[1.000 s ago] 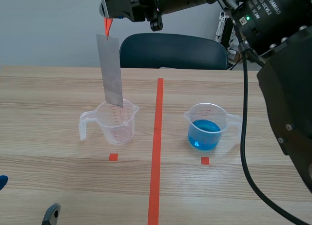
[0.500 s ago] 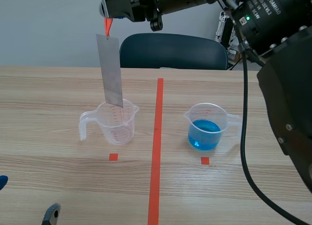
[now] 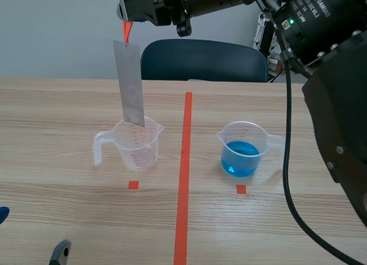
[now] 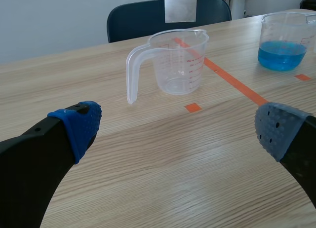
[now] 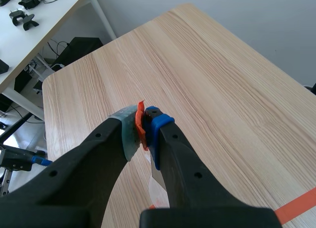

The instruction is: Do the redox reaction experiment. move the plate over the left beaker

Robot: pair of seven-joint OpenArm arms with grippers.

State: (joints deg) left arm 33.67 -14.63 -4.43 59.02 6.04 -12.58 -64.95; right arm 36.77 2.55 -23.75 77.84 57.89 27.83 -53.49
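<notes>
my right gripper (image 5: 143, 127) is clamped on the plate (image 3: 129, 81) by its orange tab (image 3: 125, 30), so it hangs upright with its lower end at the left beaker's (image 3: 136, 143) mouth (clean dipping). my left gripper (image 4: 178, 129) rests near-left, wide open, holding nothing.

Soft, even light lit the pale wooden tabletop (image 3: 69, 104) brightly; the clear plastic beaker (image 3: 137, 143) cast only a faint shadow (barely darker than the wood), its edges blurred.

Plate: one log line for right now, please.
plate: hanging over left beaker | right gripper: shut on its orange tab | left gripper: open, holding nothing
</notes>
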